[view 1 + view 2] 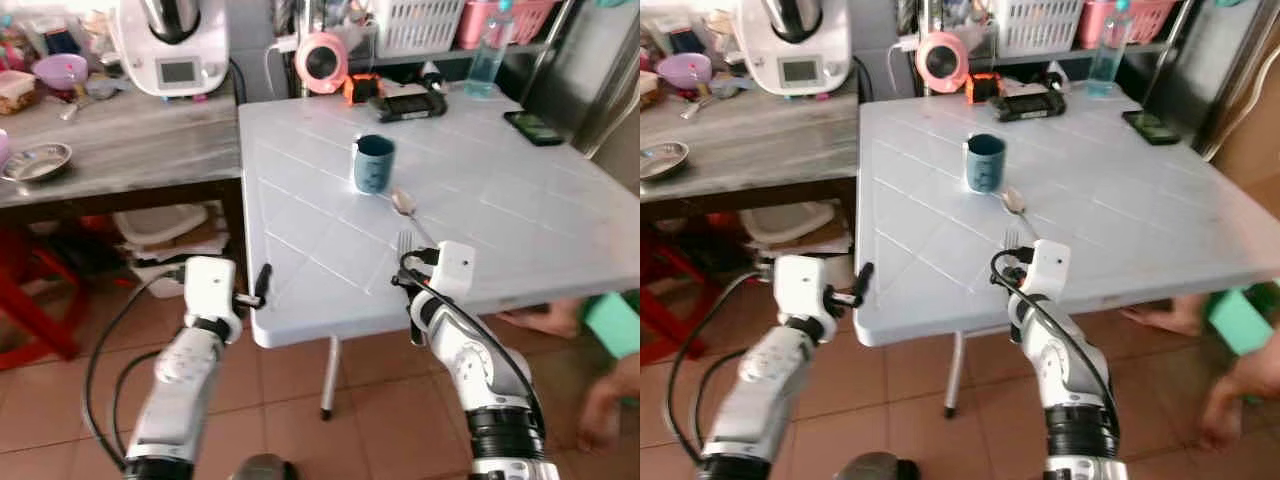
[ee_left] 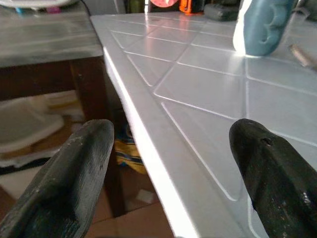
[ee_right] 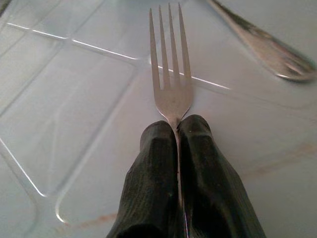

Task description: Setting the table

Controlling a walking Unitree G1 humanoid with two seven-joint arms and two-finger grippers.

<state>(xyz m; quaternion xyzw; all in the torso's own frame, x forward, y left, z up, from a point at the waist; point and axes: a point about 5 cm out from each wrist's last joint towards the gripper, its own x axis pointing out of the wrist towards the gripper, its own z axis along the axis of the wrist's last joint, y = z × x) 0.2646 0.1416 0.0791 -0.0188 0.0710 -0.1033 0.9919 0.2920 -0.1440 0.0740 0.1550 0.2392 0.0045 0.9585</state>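
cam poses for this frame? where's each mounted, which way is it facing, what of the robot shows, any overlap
Left eye: head, facing forward and down at the white table; both arms show.
Right eye: same head, same scene.
Left wrist: on the left arm, along the open left hand at the table edge, mug beyond.
Right wrist: on the right arm, along the right hand shut on the fork.
Shared: mug, fork, spoon.
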